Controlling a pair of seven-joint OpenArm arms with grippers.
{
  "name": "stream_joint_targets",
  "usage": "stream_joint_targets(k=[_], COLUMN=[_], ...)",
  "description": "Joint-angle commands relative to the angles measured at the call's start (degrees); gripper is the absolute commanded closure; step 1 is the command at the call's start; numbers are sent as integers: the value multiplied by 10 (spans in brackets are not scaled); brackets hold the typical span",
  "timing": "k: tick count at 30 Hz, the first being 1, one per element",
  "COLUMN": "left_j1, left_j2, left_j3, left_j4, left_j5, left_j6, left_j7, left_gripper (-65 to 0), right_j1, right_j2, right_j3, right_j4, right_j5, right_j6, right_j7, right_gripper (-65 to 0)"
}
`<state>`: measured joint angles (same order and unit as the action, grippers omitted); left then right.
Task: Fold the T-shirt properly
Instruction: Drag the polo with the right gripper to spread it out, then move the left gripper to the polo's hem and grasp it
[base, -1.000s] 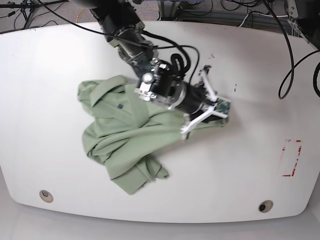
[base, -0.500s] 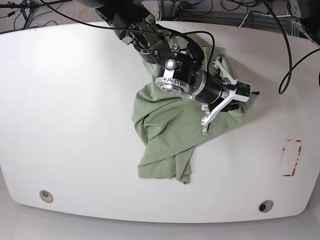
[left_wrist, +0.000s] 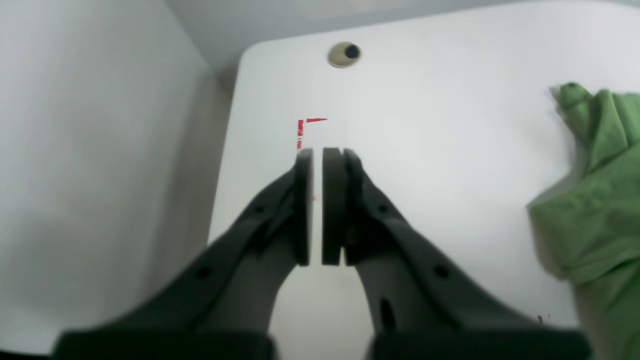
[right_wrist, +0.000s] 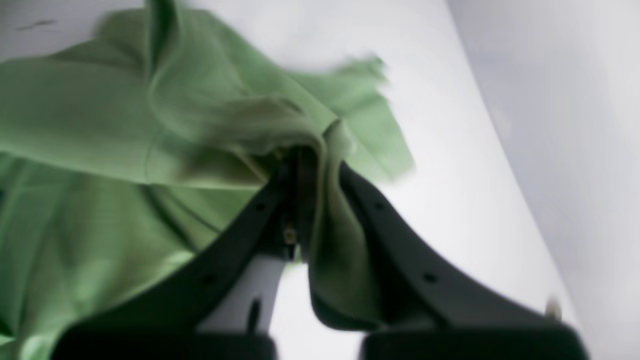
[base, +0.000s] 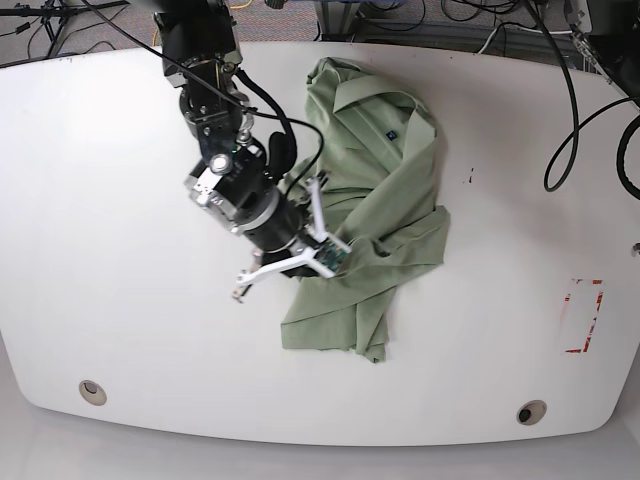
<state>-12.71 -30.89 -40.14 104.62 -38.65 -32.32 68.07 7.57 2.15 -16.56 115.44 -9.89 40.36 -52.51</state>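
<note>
- The pale sage-green knit T-shirt (base: 375, 200) with its ribbed collar lies crumpled mid-table, collar toward the far edge, lower part trailing toward the near edge; half a second ago it lay bunched further right under the arm, collar hidden.
- The right gripper (right_wrist: 312, 165), jaws clamped on a fold of green cloth, now sits at the shirt's left side, having swung back from the right.
- The left gripper (left_wrist: 320, 205) hangs empty over bare table, jaws nearly together, near the red tape mark (left_wrist: 305, 131) at the right.
- The white oval table (base: 100, 220) carries a round grommet (base: 531, 412) near its front corner.
</note>
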Motion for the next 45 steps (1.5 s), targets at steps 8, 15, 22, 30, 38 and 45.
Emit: stream_joint_targets(k=[8, 15, 22, 30, 38, 45], left_j1=[4, 9, 19, 2, -11, -47], left_j2=[30, 85, 158, 238, 290, 316], left_j3=[79, 124, 149, 213, 243, 274], left_j4=[7, 6, 6, -28, -140, -238], left_j5=[-5, -4, 27, 132, 170, 169], left_j6=[0, 4, 6, 5, 5, 5], left_j7=[-13, -13, -14, -21, -75, -116], left_gripper=[-14, -185, -379, -386, -386, -386], right_j1=[-3, -11, -27, -41, -49, -50], right_j2=[20, 28, 28, 25, 23, 23], right_j3=[181, 253, 284, 289, 289, 289], right_j4=[12, 11, 11, 12, 13, 13], right_j5=[4, 4, 4, 4, 4, 4], right_j6=[-4, -4, -4, -4, -4, -4], right_j7=[13, 13, 13, 13, 13, 13], right_gripper=[0, 0, 0, 0, 0, 0])
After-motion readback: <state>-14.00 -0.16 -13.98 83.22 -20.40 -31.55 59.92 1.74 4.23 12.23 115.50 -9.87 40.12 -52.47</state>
